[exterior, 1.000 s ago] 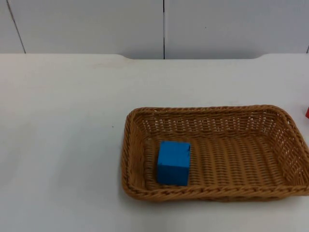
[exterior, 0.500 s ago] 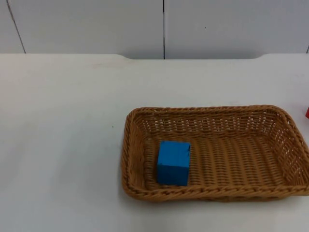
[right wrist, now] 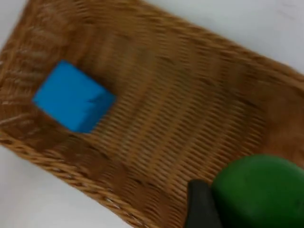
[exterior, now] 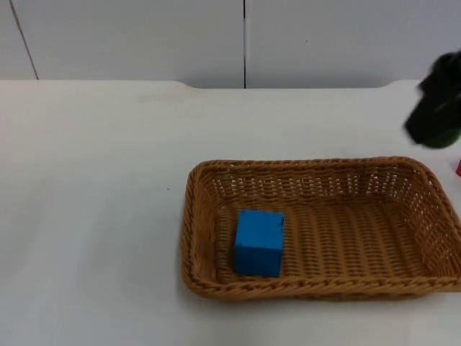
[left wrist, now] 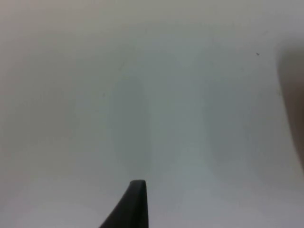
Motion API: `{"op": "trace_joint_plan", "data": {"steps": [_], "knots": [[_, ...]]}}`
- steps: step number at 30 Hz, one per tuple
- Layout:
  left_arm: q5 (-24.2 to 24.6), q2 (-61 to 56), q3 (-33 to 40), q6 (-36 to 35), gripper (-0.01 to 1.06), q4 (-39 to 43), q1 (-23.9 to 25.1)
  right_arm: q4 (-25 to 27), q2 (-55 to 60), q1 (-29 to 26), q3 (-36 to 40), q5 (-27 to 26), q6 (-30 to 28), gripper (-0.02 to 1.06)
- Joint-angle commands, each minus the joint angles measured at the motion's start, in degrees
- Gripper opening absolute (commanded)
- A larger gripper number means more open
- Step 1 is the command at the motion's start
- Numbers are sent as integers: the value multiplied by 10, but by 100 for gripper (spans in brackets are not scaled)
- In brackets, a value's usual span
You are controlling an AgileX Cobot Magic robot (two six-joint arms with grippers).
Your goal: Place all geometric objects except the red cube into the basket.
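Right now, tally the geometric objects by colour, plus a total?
Blue: 1, the blue cube in the basket.
Green: 1, the green object at the right gripper, over the basket.
Red: 1, a red sliver at the table's right edge.
Total: 3.

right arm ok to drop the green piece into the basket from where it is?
Probably yes: the right claw, shut on the green piece, hangs over the open basket, well apart from the blue cube.

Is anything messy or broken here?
No, nothing stands out. The blue cube sits neatly in the basket, and the right claw carries a green object near the basket's far right corner.
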Motion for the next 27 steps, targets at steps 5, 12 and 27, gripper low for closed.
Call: {"op": "trace_joint_plan", "data": {"steps": [5,12,27], "knots": [[-3,-6,3,7,105,-2,2,-18,90,52,-3,-101,2,0],[-3,-6,3,7,105,-2,2,-16,195,57,-3,-206,2,0],[-3,-6,3,10,105,-2,2,-14,228,57,-3,-218,6,82]]}}
